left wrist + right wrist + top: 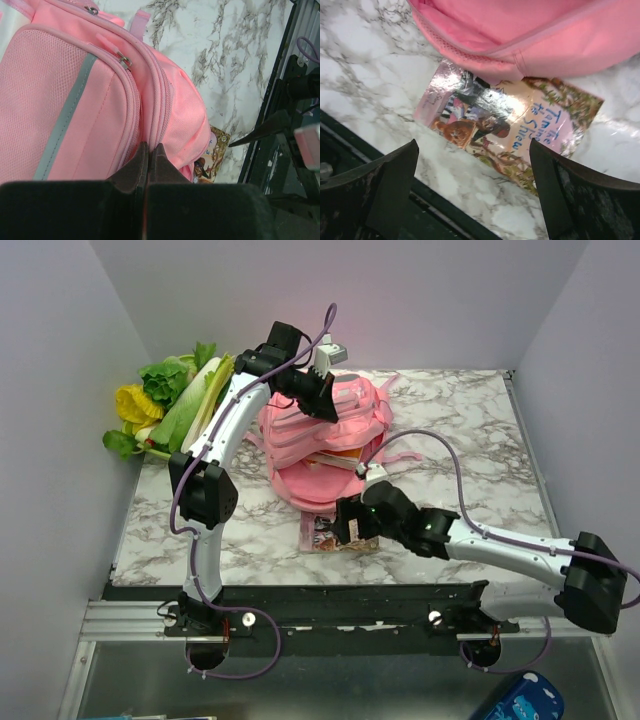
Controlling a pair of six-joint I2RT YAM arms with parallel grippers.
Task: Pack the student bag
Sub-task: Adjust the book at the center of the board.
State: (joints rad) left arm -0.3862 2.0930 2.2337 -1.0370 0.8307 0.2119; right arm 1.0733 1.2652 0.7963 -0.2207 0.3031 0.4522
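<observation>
Nearest me, at about 6 o'clock on the marble table [360,75], my right gripper [473,150] hangs spread wide over a thin paperback [520,125], with a finger on either side of it and nothing held. The book lies flat, and its far edge is tucked under the near lip of the bag [325,435]. I expect that glossy cover to be slippery, and with the book flat on the stone I would go for its free near edge rather than its face.

The bag sprawls across the middle of the table, running toward 12 o'clock. It is soft pink cloth, so I judge it will sag and fold wherever it isn't supported. A sliver of orange and white shows at its mouth, so it may already carry some weight. The piped zip seam or a strap looks like the firmest place to grip, and the mesh panel the worst.

At the far end, my left gripper [150,152] is closed tight with its tips against that seam. I cannot tell whether any cloth is pinched.

Vegetables [170,405] are heaped at 10 o'clock.
</observation>
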